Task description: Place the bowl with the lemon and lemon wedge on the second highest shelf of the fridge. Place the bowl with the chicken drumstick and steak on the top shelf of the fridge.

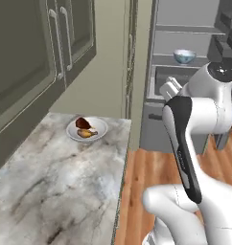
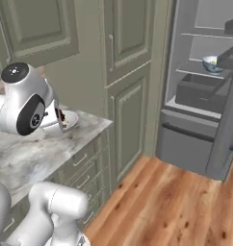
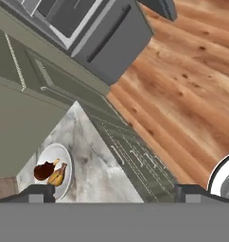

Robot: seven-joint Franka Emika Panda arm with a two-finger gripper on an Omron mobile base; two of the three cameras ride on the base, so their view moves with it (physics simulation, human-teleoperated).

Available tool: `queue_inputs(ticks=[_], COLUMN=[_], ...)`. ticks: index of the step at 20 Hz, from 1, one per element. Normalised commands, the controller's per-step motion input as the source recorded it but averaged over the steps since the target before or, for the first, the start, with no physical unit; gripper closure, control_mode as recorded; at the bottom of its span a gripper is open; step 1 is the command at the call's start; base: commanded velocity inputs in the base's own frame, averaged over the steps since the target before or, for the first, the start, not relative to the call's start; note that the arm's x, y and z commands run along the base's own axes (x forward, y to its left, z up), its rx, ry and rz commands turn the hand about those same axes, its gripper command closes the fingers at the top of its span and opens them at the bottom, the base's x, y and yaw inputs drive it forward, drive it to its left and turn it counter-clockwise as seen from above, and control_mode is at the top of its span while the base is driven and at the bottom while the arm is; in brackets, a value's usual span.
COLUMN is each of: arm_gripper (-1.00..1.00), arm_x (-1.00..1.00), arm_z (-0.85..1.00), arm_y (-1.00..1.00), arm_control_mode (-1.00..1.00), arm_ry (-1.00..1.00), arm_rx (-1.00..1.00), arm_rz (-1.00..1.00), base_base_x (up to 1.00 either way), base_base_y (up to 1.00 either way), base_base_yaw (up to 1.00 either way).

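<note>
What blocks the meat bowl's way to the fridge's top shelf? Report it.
Nothing visible does. The meat bowl sits on the counter near its corner; the fridge stands open across bare wood floor. The top shelf looks free; the lemon bowl sits one shelf lower.

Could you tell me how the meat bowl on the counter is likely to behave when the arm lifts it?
The meat bowl looks shallow and rigid, so it probably stays stiff. The drumstick and steak lie loose inside; tilting may slide them out. The glossy rim could be slippery.

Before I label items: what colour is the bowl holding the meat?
Plain white bowl, clearest in the left base view.
</note>
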Motion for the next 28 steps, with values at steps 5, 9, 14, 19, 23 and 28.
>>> queue_inputs(ticks=[5, 9, 14, 19, 23, 28], arm_gripper=[-1.00, -1.00, -1.00, -1.00, -1.00, -1.00], arm_x=[0.00, 0.00, 0.00, 0.00, 0.00, 0.00], arm_z=[0.00, 0.00, 0.00, 0.00, 0.00, 0.00], arm_y=[0.00, 0.00, 0.00, 0.00, 0.00, 0.00], arm_control_mode=[1.00, 1.00, 1.00, 1.00, 1.00, 1.00], arm_ry=[0.00, 0.00, 0.00, 0.00, 0.00, 0.00], arm_rx=[0.00, 0.00, 0.00, 0.00, 0.00, 0.00], arm_rz=[0.00, 0.00, 0.00, 0.00, 0.00, 0.00], base_base_x=[0.42, 0.39, 0.49, 0.62, 0.39, 0.58], base_base_y=[-0.19, -0.50, -0.55, -0.43, -0.59, -0.60], base_base_yaw=[0.43, 0.54, 0.56, 0.41, 0.39, 0.33])
